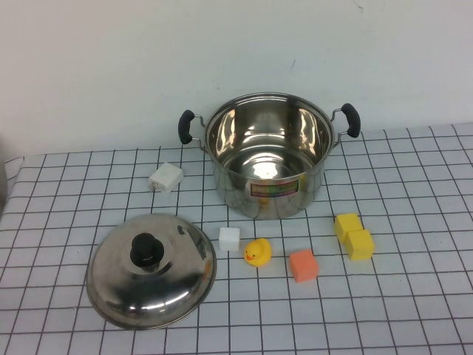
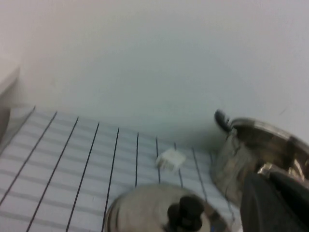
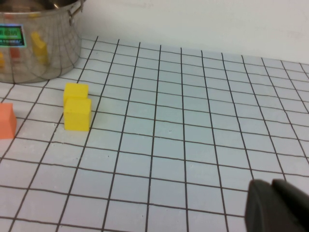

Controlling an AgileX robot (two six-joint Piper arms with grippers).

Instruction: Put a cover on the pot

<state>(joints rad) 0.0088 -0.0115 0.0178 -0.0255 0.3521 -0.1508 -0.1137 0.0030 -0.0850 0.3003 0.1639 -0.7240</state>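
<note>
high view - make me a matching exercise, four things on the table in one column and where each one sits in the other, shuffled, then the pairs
Neither end effector shows in the high view; each wrist view catches only a dark edge of its own.

Things:
1. lid
2. pot
3. rubber duck
4. yellow blocks

Places:
A. far side of the table, by the wall
B. robot's right of the pot, nearer the robot
C. near left, knob up, flat on the cloth
D. between the white cube and the orange block

Pairs: 1-C, 2-A, 3-D, 4-B
</note>
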